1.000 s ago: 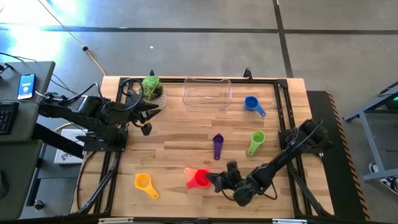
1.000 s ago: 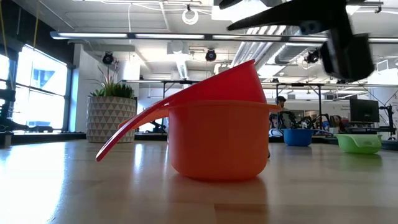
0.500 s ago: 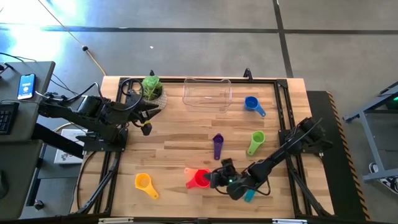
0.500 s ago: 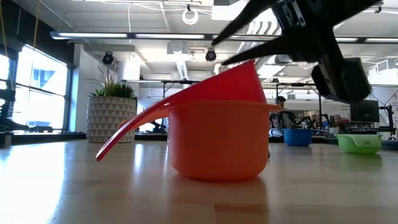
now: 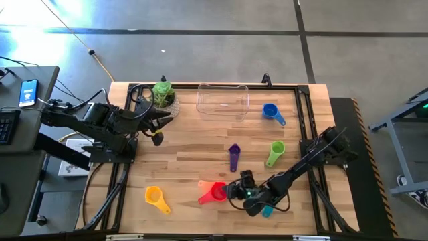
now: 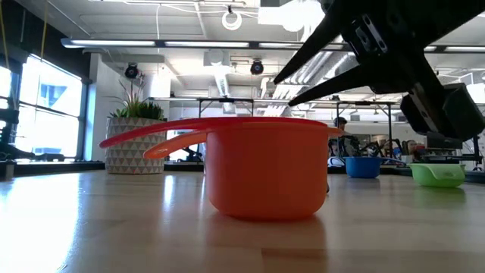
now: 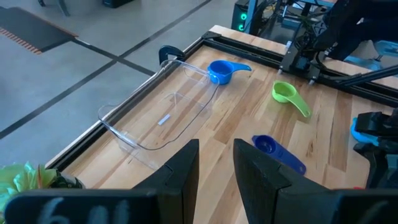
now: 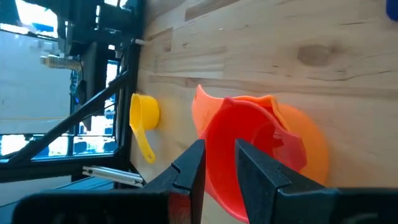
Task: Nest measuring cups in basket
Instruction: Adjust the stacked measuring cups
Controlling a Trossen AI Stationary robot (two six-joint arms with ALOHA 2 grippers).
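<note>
The red cup (image 5: 218,193) sits level inside the orange cup (image 6: 265,171) near the table's front middle, and both show in the right wrist view (image 8: 249,155). My right gripper (image 5: 232,191) is open just right of and above their rim (image 6: 280,91) and holds nothing. The teal cup (image 5: 267,211) lies under my right arm. The yellow cup (image 5: 155,197), purple cup (image 5: 233,156), green cup (image 5: 275,152) and blue cup (image 5: 271,112) lie apart on the table. The clear basket (image 5: 223,100) stands at the far middle. My left gripper (image 5: 160,124) is open at the far left.
A green plant in a white pot (image 5: 162,94) stands left of the basket, close to my left gripper. A dark metal frame (image 5: 304,134) runs along the table's edges. Bare wood lies between the basket and the purple cup.
The red cup, which stood tilted with its handle sloping down, has dropped level into the orange cup. My right gripper has gone down to the cups' rim.
</note>
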